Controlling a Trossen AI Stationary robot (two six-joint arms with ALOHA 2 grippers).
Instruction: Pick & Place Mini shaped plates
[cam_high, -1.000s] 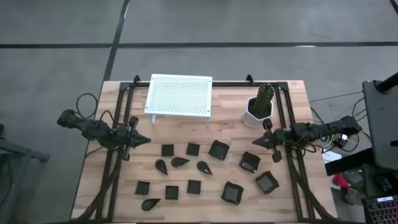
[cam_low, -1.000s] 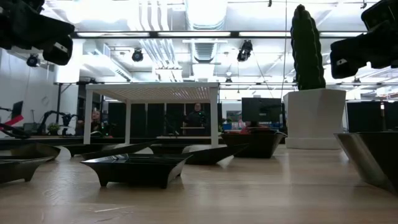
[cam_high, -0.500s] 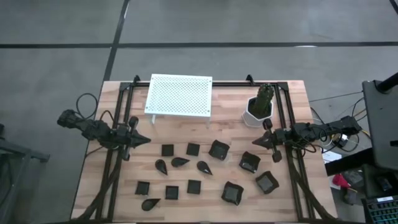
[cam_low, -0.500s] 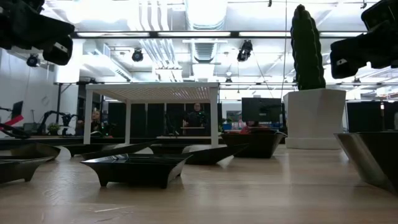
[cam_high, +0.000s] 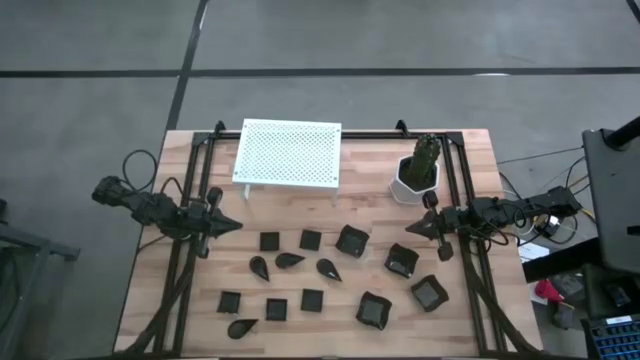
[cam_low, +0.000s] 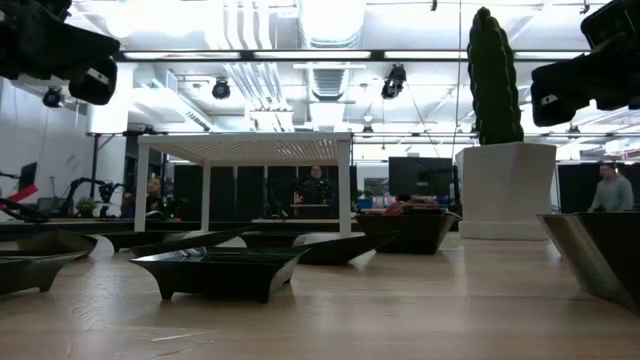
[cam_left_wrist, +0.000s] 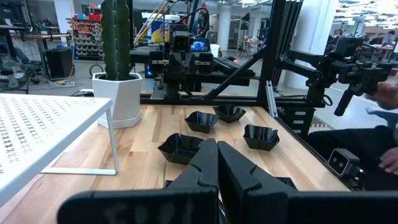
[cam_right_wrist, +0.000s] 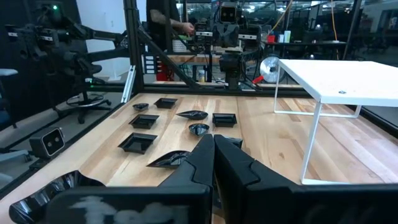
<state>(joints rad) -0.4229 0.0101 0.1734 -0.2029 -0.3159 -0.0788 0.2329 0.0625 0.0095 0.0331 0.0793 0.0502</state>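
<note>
Nothing moved on the table since earlier: left gripper (cam_high: 232, 226) and right gripper (cam_high: 416, 226) both shut, empty, parked at the table's sides, mini shaped plates (cam_high: 310, 240) all scattered in front of the white rack (cam_high: 288, 152), task not started.

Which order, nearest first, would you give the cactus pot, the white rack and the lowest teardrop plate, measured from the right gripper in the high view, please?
From the right gripper:
1. Cactus pot, just beyond it, at the table's right.
2. White rack, far side, left of centre.
3. Lowest teardrop plate, near edge, far left.
</note>
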